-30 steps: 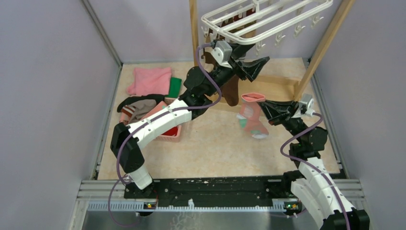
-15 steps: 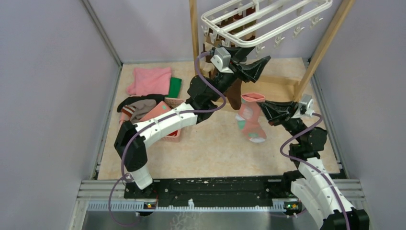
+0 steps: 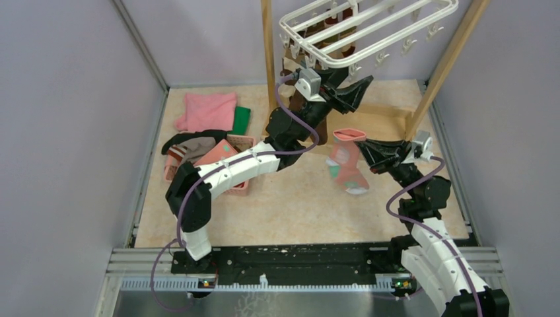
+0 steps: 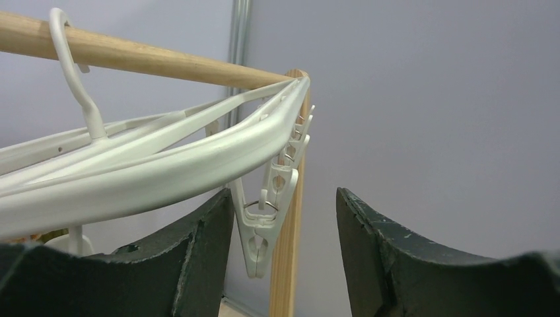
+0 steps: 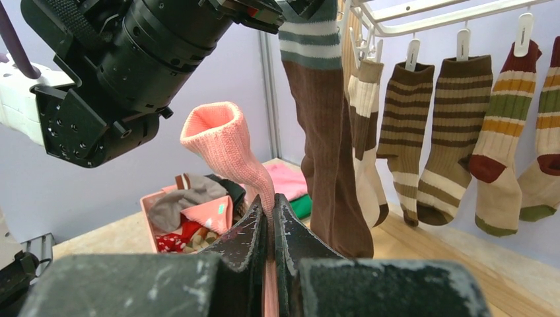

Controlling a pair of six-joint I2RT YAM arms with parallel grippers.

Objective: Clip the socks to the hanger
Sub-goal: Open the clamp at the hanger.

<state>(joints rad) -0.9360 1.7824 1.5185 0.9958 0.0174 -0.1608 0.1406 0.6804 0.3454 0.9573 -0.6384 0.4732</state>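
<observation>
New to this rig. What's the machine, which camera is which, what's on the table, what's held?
Two robot arms, left and right, are bolted at the near edge of the table. Each ends in a two-finger pincer. One picture looks down from above and behind; the other two come from wrist cameras. On the table lie a basket of spare socks, a pink cloth and a green cloth. A white hanger hangs from a wooden frame, with several socks already clipped. The right pincer is shut on a pink sock, held in the air. The left pincer is open, a clip between its fingers, holding nothing.
</observation>
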